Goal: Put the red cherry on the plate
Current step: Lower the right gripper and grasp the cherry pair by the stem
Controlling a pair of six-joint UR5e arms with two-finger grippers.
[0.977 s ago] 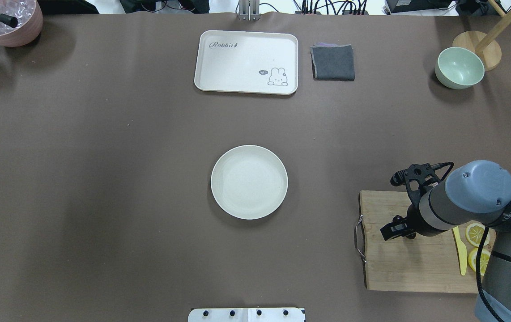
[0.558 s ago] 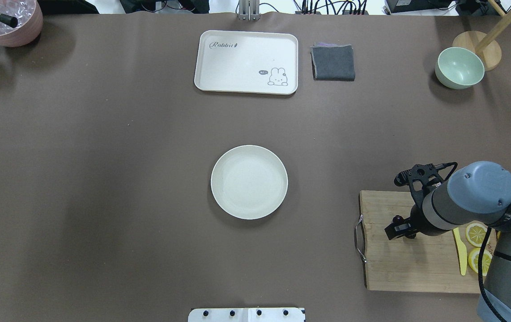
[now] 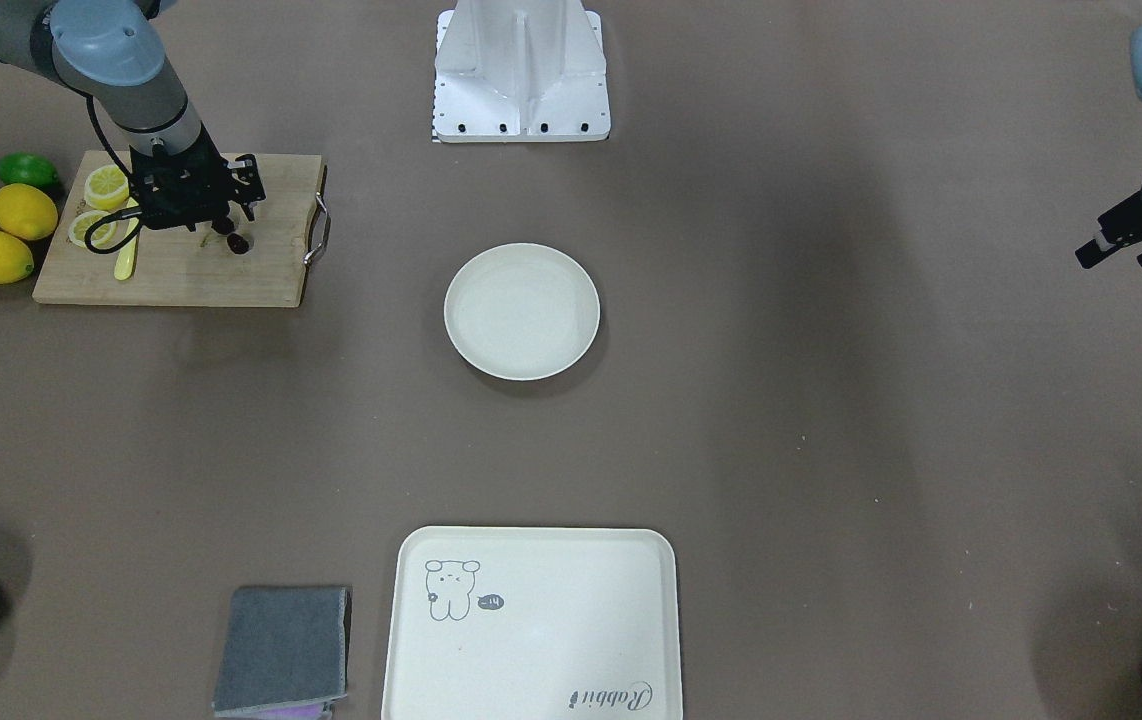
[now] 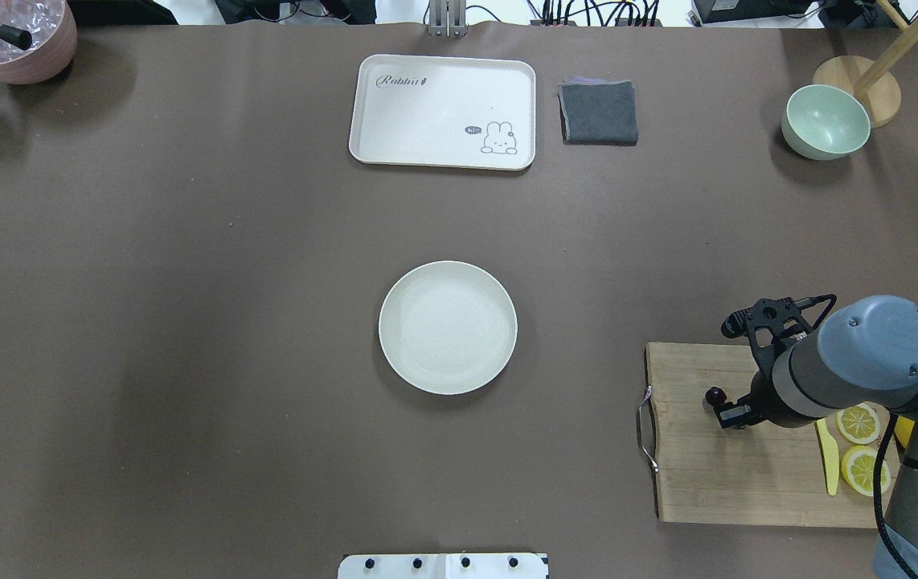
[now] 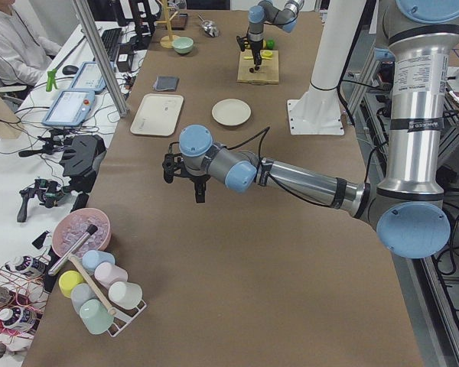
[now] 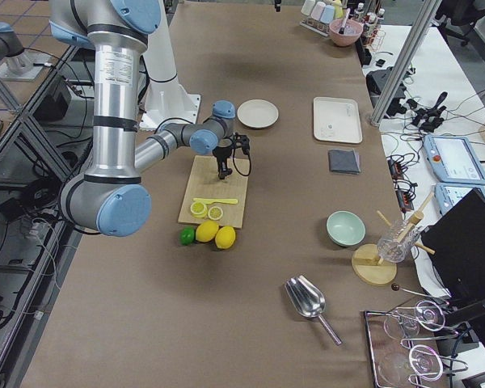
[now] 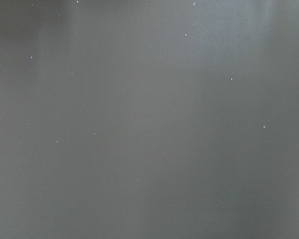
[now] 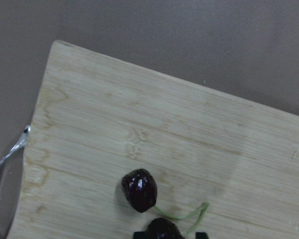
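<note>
The red cherry (image 8: pixel 139 189) is a dark maroon pair joined by thin green stems, lying on the wooden cutting board (image 8: pixel 154 124). One fruit (image 4: pixel 715 395) shows just left of my right gripper (image 4: pixel 732 413). In the right wrist view the second fruit sits at the bottom edge between the right gripper's (image 8: pixel 169 234) black fingertips, which stand apart on either side of it, open. The round cream plate (image 4: pixel 448 327) lies bare at the table's middle, well left of the board. My left gripper (image 3: pixel 1116 260) hovers open over bare table at the far side.
Lemon slices (image 4: pixel 859 422) and a yellow knife (image 4: pixel 829 458) lie on the board's right part. Whole lemons (image 3: pixel 23 210) and a lime (image 3: pixel 28 170) sit beside it. A rabbit tray (image 4: pixel 443 111), a grey cloth (image 4: pixel 598 112) and a green bowl (image 4: pixel 825 121) stand at the back.
My right arm has shifted to the right over the board, and one cherry now shows beside the gripper. The plate has not moved.
</note>
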